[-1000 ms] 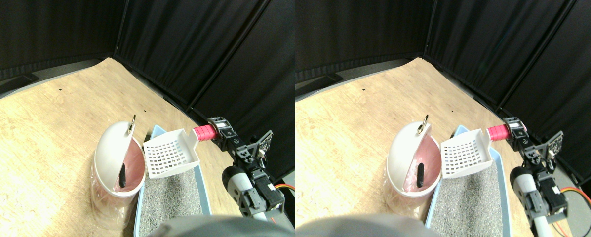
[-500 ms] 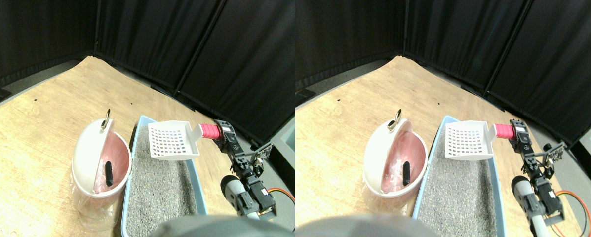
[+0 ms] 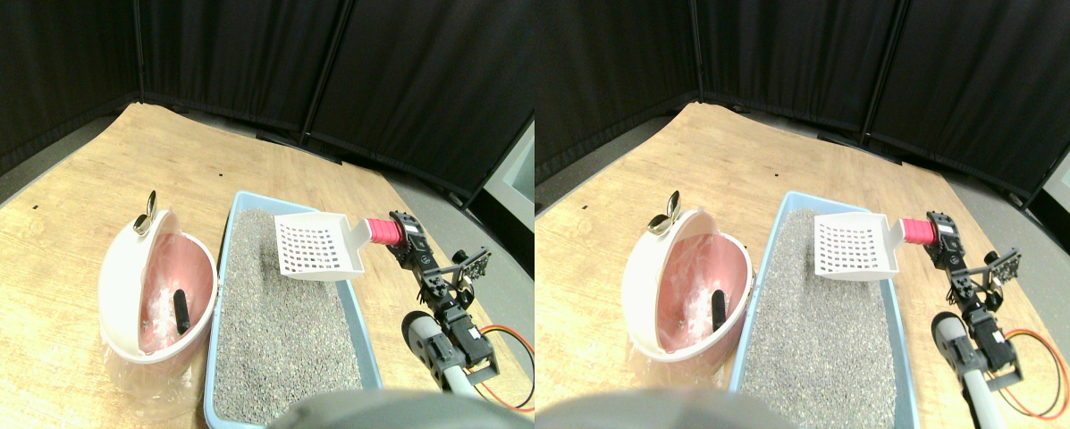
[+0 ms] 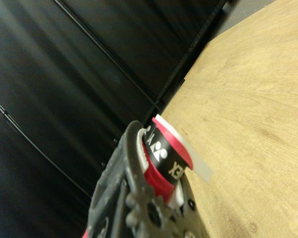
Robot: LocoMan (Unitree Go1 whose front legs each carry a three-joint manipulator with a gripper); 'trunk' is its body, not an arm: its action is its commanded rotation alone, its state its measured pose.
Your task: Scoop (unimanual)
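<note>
Stereo pair view shows my right fingers (image 3: 393,234) pinching the scoop's (image 3: 318,248) pink handle, the empty scoop hanging above the litter tray (image 3: 227,234), beside the bin (image 3: 123,277) holding a dark piece. Next, I judge, comes dipping into the litter.

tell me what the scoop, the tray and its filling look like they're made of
Scoop: likely matte white moulded plastic, with a grid of slots; its handle is wrapped in red tape. Tray: pale blue, thin smooth rim, probably plastic. Filling: grey, speckled, grainy, apparently litter or fine gravel.
</note>
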